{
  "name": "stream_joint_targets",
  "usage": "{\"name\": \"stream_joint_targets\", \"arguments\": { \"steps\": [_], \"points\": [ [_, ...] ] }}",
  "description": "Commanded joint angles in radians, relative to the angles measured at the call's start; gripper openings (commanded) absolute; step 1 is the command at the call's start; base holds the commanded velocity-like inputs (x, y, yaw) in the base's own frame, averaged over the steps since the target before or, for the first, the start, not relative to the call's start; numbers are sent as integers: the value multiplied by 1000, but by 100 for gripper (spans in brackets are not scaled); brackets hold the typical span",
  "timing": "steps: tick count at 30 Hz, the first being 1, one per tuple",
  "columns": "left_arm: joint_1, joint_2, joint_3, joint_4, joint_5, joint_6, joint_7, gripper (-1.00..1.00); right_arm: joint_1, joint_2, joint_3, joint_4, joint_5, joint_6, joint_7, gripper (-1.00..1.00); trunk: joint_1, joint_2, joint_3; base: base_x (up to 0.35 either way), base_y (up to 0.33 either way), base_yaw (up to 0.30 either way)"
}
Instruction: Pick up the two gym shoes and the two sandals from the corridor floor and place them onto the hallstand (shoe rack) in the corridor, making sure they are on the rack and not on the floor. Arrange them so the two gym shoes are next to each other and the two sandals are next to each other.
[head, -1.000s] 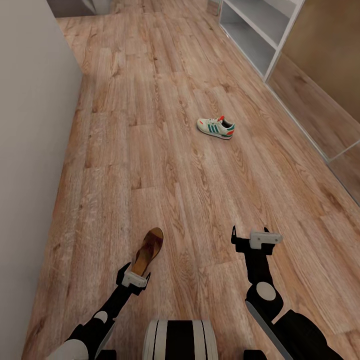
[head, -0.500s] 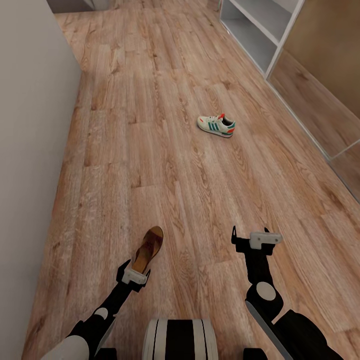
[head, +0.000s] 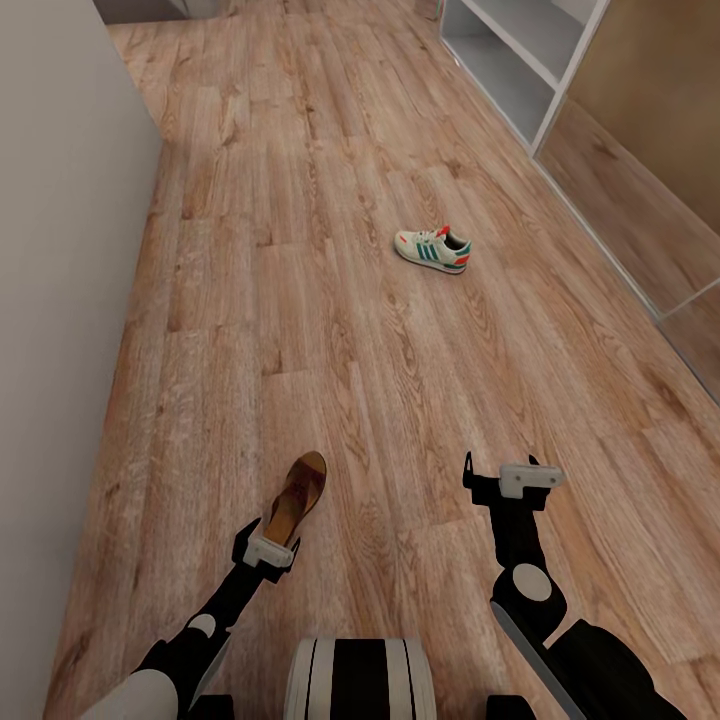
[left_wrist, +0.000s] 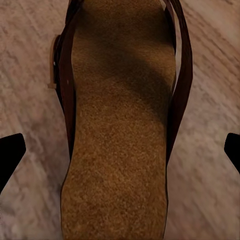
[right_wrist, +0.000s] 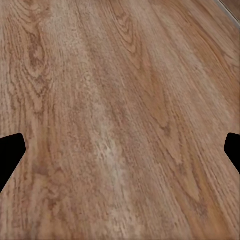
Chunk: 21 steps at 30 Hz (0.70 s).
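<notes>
A brown sandal (head: 296, 496) lies on the wood floor (head: 300, 300), directly under the left claw (left_wrist: 120, 152), whose fingers are spread wide on either side of it. A sneaker (head: 432, 250) sits well ahead. The right claw (right_wrist: 120, 150) hangs wide open over bare planks.

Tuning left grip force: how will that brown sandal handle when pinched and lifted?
The sandal looks flat-soled, so unlikely to roll. Its thin straps probably flex; the sole seems the firmer hold. The left gripper straddles it with jaws open, and the textured footbed suggests little slip.
</notes>
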<state>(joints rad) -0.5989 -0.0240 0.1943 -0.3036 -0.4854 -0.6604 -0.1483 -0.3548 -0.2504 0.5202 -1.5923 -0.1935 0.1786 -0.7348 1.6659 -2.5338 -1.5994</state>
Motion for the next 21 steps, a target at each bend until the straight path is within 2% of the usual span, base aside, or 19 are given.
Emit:
{"name": "stream_joint_targets", "arguments": {
  "steps": [1, 21],
  "points": [
    [0, -1, 9, 0, -2, -2, -8, 100, -1, -1, 3, -2, -3, 7, -7, 100, 0, 0, -1, 0, 0, 0],
    [-1, -1, 10, 0, -2, -2, -8, 100, -1, -1, 2, 0, -4, 8, -8, 100, 0, 0, -18, 0, 0, 0]
  ]
}}
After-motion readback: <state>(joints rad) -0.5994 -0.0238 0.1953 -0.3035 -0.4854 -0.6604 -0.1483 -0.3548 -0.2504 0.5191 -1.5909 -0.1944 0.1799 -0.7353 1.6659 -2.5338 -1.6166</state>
